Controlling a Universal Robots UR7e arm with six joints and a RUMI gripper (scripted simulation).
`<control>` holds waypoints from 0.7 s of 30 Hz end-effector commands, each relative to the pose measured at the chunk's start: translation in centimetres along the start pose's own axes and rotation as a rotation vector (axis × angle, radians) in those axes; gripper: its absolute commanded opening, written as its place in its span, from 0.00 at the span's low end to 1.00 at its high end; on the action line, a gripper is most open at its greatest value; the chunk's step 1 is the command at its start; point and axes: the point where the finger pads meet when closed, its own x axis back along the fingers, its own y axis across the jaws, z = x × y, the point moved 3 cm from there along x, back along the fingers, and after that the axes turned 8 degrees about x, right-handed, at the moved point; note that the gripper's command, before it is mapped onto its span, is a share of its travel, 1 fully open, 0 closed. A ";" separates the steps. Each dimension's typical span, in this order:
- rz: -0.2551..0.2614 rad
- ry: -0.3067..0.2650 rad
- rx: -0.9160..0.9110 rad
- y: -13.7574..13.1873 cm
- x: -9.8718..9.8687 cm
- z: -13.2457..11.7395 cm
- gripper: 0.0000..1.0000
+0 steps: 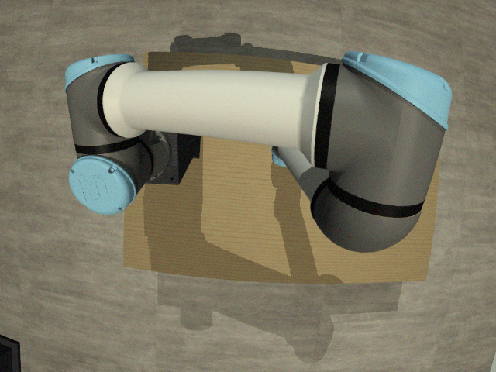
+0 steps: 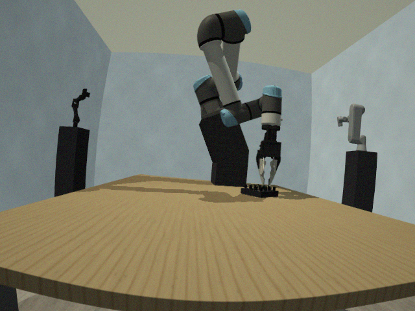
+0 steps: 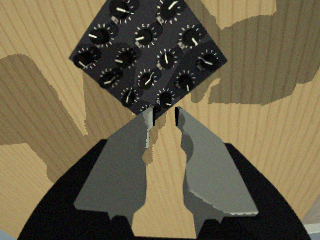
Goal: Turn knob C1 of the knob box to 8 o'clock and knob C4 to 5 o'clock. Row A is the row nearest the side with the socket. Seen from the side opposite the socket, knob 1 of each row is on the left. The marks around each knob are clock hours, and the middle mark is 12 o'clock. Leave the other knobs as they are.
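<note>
The knob box (image 3: 147,52) is a black square with several white-marked knobs. In the wrist view it lies as a diamond on the wooden table. In the exterior view it is small and low at the far side of the table (image 2: 259,190). My gripper (image 3: 165,108) (image 2: 268,182) points straight down over the box's nearest corner, fingertips just above the box. The fingers are nearly shut with a narrow gap and hold nothing. The corner knob (image 3: 165,96) lies just beyond the tips. In the overhead view my arm (image 1: 240,108) hides the box and the gripper.
My dark base block (image 2: 227,150) stands just behind the box. Off the table stand a black pedestal at the left (image 2: 71,161) and another at the right (image 2: 358,179), each carrying a small arm.
</note>
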 end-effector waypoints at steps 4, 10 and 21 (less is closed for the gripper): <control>0.000 -0.001 0.000 0.0 0.0 0.0 0.11; 0.000 -0.001 0.000 0.0 0.0 0.2 0.11; 0.000 -0.001 0.000 0.1 0.0 0.4 0.11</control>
